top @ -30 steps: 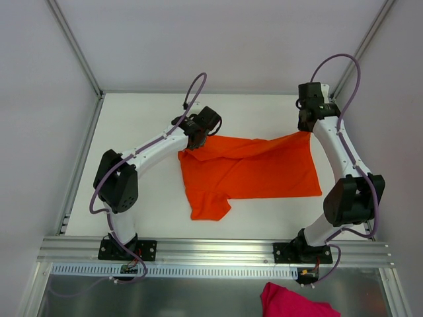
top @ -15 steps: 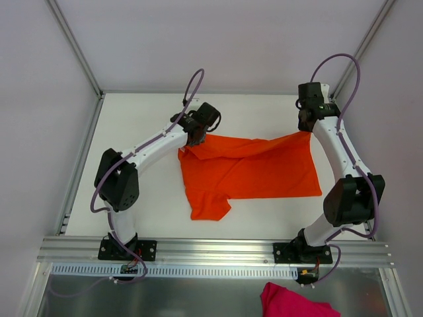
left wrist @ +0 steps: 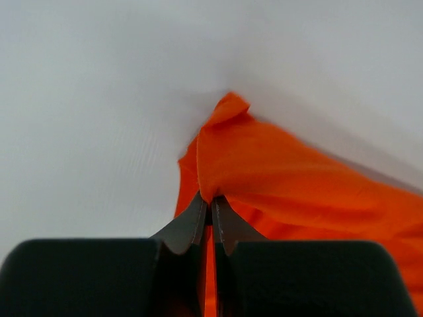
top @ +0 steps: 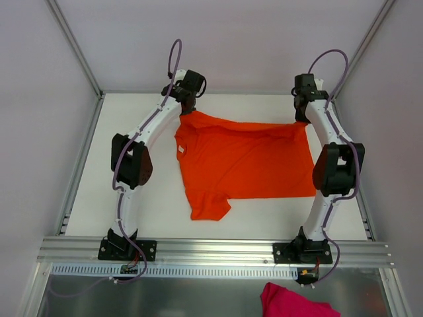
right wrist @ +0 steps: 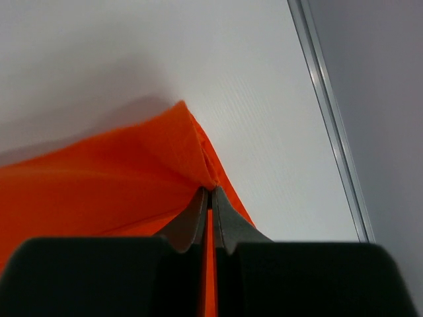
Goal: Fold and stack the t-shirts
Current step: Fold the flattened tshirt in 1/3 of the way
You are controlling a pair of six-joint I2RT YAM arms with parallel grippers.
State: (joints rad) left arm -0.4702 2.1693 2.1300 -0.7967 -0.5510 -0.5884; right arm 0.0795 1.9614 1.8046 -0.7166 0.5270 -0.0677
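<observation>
The orange t-shirt (top: 244,162) lies spread across the white table, one sleeve (top: 208,206) pointing toward the near edge and a small white neck label (top: 179,150) at its left side. My left gripper (top: 187,111) is shut on the shirt's far left corner; the left wrist view shows the fabric (left wrist: 277,172) pinched between the fingertips (left wrist: 210,201). My right gripper (top: 302,120) is shut on the far right corner; the right wrist view shows the cloth (right wrist: 119,178) pinched at the tips (right wrist: 211,191). The far edge hangs stretched between both grippers.
A pink garment (top: 291,300) lies below the table's front rail (top: 211,249). White enclosure walls stand close behind both grippers, and a metal frame rail (right wrist: 330,119) runs along the table's right edge.
Both grippers moved toward the back wall, the left one far more, pulling the folded-over top edge back. The shirt is now opened out and its neck label shows.
</observation>
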